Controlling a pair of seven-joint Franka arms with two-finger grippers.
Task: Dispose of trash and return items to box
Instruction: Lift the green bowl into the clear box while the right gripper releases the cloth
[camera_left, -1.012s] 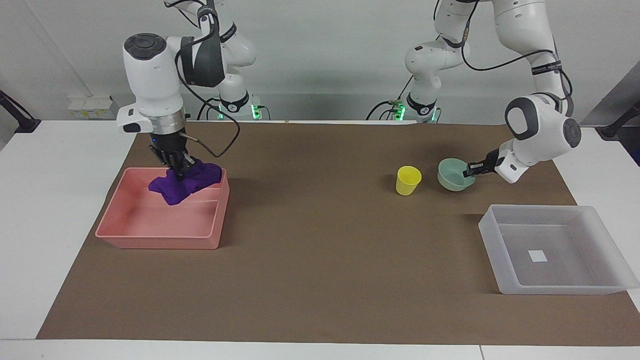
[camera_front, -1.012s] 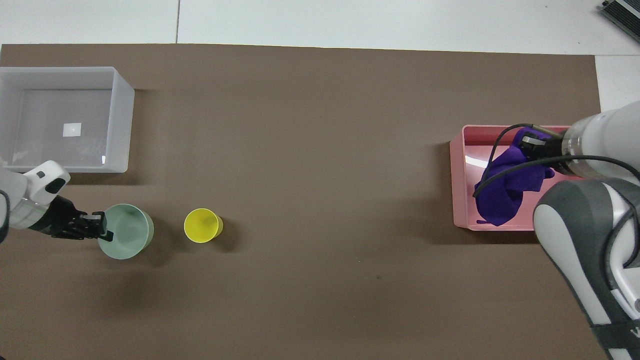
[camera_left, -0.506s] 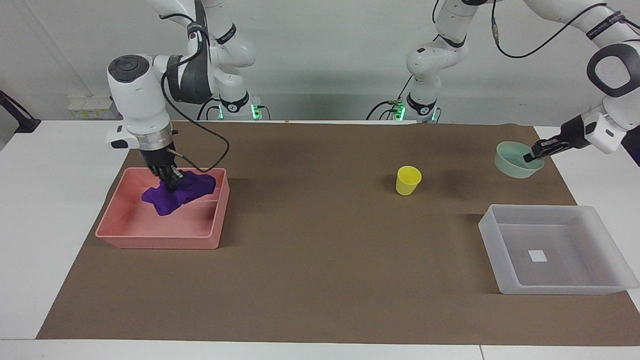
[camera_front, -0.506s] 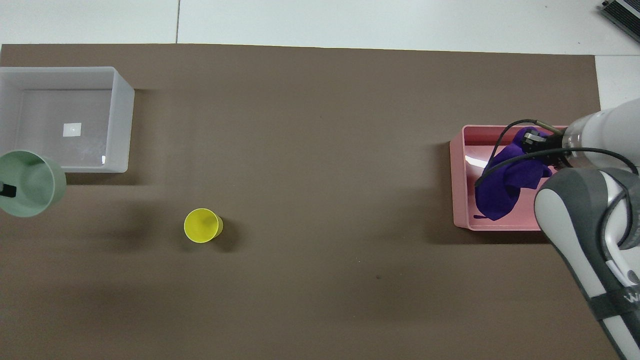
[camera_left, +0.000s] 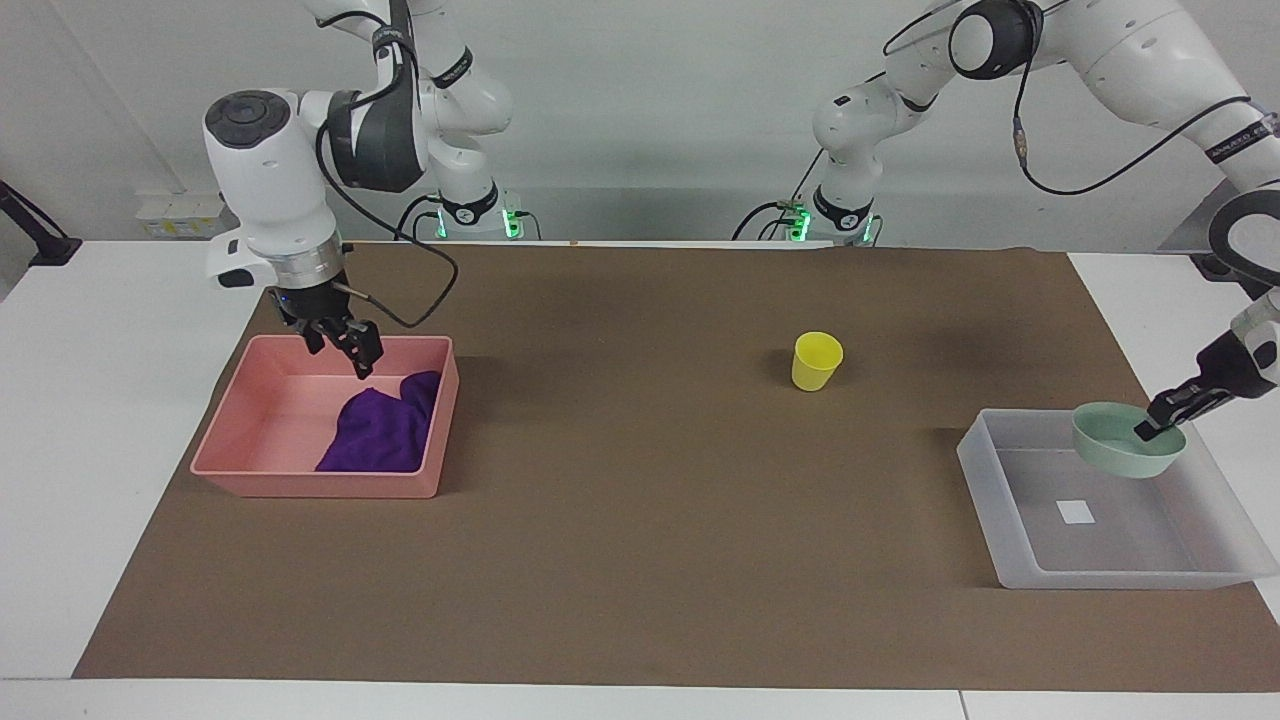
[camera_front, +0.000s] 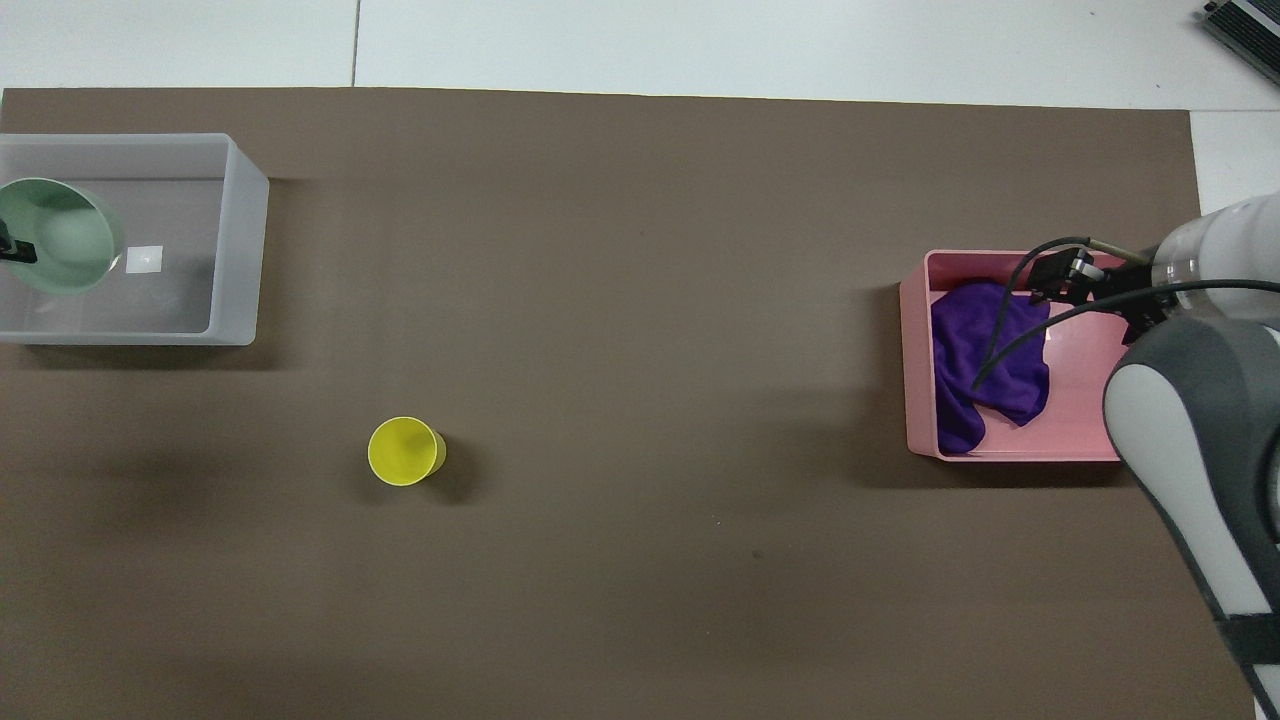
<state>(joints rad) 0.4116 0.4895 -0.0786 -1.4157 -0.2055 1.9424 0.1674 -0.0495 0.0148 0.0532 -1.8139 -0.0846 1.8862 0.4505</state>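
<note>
Brown mat over white table. Left gripper pinches bowl over box, mostly cropped overhead. Right gripper splayed above pink bin, rag inside.

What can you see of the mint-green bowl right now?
The mint-green bowl is a small, round, smooth-walled dish that looks like plastic, empty and intact. It hangs slightly tilted over the translucent box, near its middle, not yet set down. The left gripper pinches its rim, one finger inside the wall; nothing else visibly touches it.
</note>
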